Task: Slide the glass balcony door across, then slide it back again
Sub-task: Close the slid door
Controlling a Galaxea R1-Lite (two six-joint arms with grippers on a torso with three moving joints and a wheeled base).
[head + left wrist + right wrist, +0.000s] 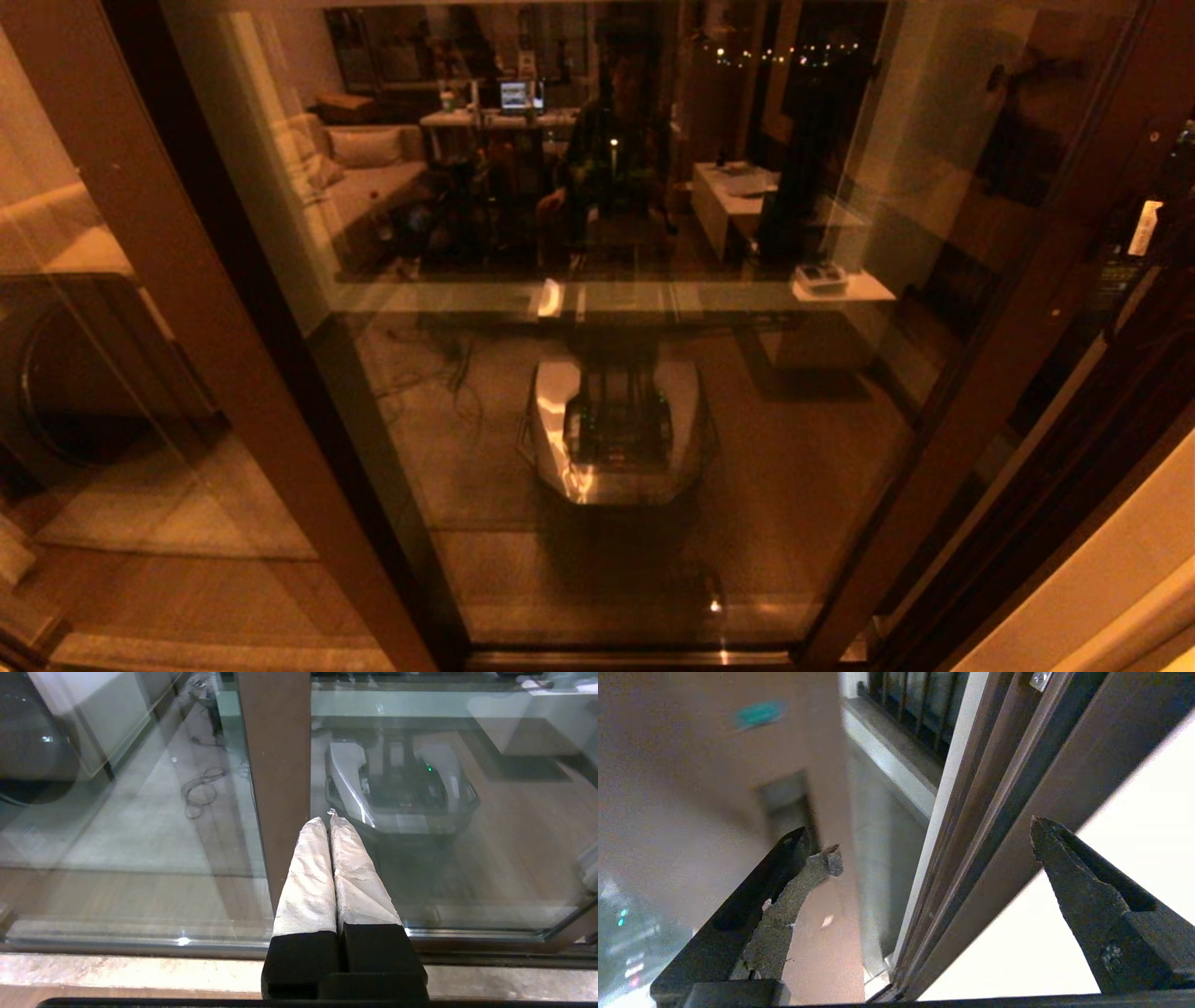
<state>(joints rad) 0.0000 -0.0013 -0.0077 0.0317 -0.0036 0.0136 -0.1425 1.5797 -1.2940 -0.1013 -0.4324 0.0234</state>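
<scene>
Straight ahead from the head camera, the glass balcony door point(616, 327) fills the frame, its reddish-brown stile on the right. At the left wrist, the left gripper point(331, 820) sits clenched, empty, near a plain brown post point(273, 765). At the right wrist, the right gripper point(929, 849) is spread wide beside the stile — it should probably seat firmly on the handle slot before pushing along the track.

The left gripper point(330, 820) points forward and down with its two wrapped fingers point(310, 872) pressed together, while the right gripper point(931, 837) is spread wide.
</scene>
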